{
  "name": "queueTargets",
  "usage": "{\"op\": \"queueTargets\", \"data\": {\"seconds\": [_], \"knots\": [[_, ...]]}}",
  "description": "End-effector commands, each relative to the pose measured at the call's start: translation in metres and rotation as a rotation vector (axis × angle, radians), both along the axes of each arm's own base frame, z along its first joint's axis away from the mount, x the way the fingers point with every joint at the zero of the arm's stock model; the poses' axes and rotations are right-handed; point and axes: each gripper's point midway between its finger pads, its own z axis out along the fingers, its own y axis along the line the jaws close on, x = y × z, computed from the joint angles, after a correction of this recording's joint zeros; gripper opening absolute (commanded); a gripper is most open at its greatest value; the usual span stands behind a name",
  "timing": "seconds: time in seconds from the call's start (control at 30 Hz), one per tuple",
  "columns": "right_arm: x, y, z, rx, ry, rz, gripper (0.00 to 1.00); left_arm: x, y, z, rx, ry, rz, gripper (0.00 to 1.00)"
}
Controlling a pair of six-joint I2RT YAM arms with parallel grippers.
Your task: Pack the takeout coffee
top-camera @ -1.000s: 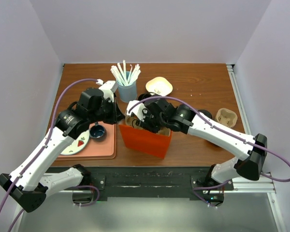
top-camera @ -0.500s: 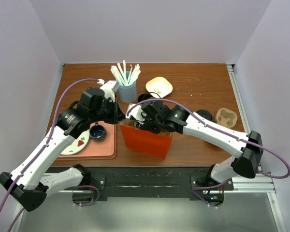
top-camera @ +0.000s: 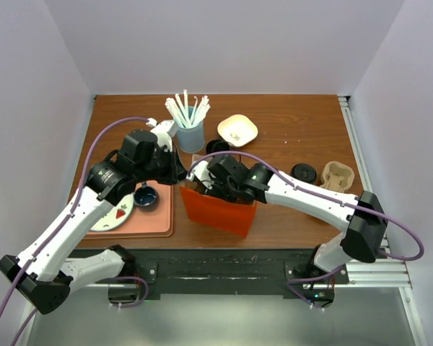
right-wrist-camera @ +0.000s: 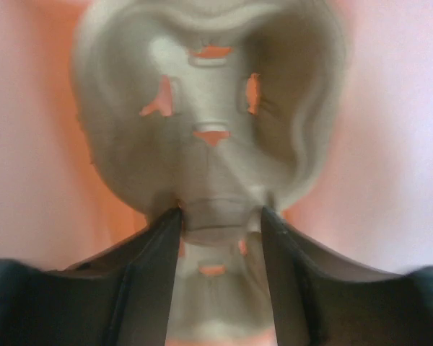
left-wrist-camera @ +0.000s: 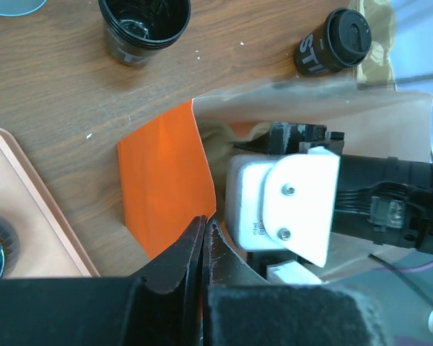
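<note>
The takeout coffee (top-camera: 304, 172), a small black cup with a black lid, stands on the table right of the orange bag (top-camera: 220, 210); it also shows at the top right of the left wrist view (left-wrist-camera: 333, 43). My left gripper (top-camera: 177, 175) is shut on the orange bag's (left-wrist-camera: 162, 180) upper left rim, with the left gripper's jaws (left-wrist-camera: 204, 225) pinching the paper edge. My right gripper (top-camera: 211, 188) reaches down inside the bag. There its right gripper jaws (right-wrist-camera: 218, 213) stand open on either side of the middle ridge of a pulp cup carrier (right-wrist-camera: 209, 108) lying on the bag's floor.
A blue tumbler of white straws (top-camera: 190, 134), a cream bowl (top-camera: 237, 129) and an open black cup (top-camera: 217, 146) stand behind the bag. A second pulp carrier (top-camera: 338, 174) sits at the right. A pink tray (top-camera: 159, 218) at the left holds a plate (top-camera: 115, 213) and a dark blue mug (top-camera: 146, 195).
My right gripper has gone further down into the bag and its jaws have widened around the carrier. My left gripper keeps its hold on the bag's rim.
</note>
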Motion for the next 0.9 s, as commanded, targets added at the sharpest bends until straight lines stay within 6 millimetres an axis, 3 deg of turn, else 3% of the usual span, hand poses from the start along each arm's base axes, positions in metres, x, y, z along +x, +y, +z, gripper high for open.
{"op": "queueTargets", "data": {"seconds": [0.0, 0.1, 0.4, 0.6, 0.67, 0.87], "knots": [[0.008, -0.006, 0.006, -0.016, -0.036, -0.046, 0.60, 0.001, -0.006, 0.017, -0.049, -0.016, -0.002, 0.08], [0.011, -0.004, 0.033, 0.030, -0.067, -0.059, 0.69, 0.001, -0.004, 0.016, -0.043, -0.009, 0.010, 0.12], [0.017, 0.009, 0.119, 0.241, -0.147, -0.092, 0.70, 0.002, -0.004, 0.017, -0.032, 0.000, 0.013, 0.20], [0.006, 0.014, 0.170, 0.386, -0.142, -0.082, 0.70, 0.017, 0.002, 0.036, 0.014, -0.055, 0.045, 0.41], [0.001, 0.015, 0.191, 0.450, -0.136, -0.079, 0.70, 0.022, 0.003, 0.034, 0.042, -0.059, 0.045, 0.49], [-0.012, 0.015, 0.244, 0.658, -0.070, -0.173, 0.69, 0.030, 0.007, 0.009, 0.136, -0.027, 0.048, 0.49]]}}
